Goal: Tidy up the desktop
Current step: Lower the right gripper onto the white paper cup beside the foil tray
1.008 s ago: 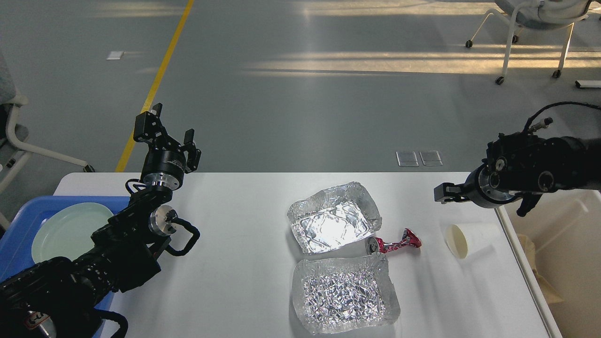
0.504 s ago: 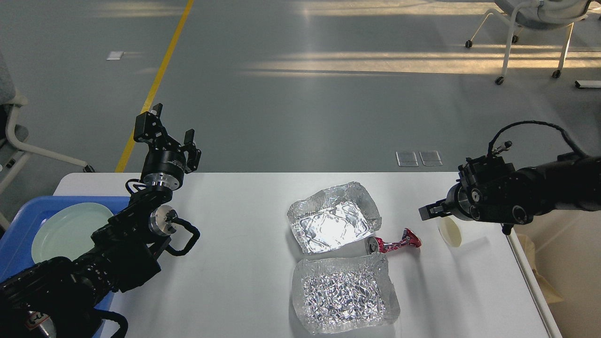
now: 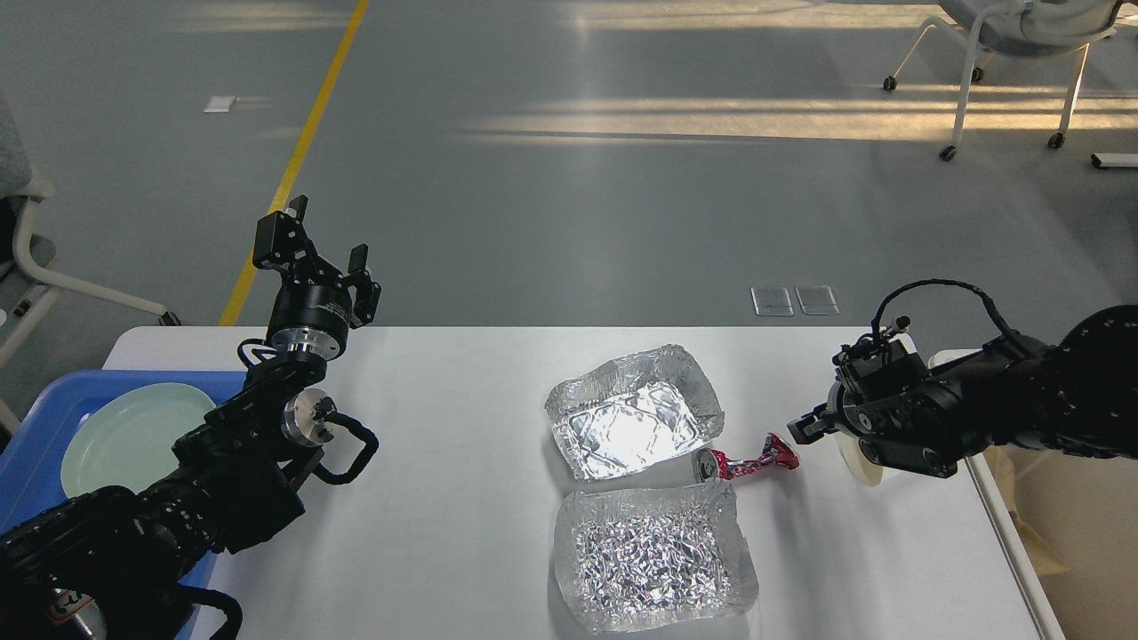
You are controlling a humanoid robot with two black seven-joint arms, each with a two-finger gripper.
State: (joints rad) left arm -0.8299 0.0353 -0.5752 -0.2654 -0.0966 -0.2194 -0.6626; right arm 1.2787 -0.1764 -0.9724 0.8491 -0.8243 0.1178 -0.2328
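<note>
- Closest to me: one foil tray [image 3: 653,556] with a crinkled bottom, sitting on the desktop [image 3: 462,498], the big white table that fills the lower half of the view.
- Off at the left edge there's one blue bin [image 3: 40,418] with one pale green plate [image 3: 124,436] in it. Guessing that's where dishes go.
- Mid-table: one crushed red can [image 3: 747,460] lying on its side between the two trays, looks like plain trash.
- Right gripper [image 3: 800,428] hangs low just beside the can's far end, probably lining up a grab. Its fingers stand open.
- One paper cup [image 3: 861,458] tipped over, mostly hidden behind that arm.
- Second foil tray [image 3: 633,418], smooth bottom, so two total.
- Left gripper [image 3: 316,249] is raised at the far left edge, fingers spread, holding nothing, looks parked.
</note>
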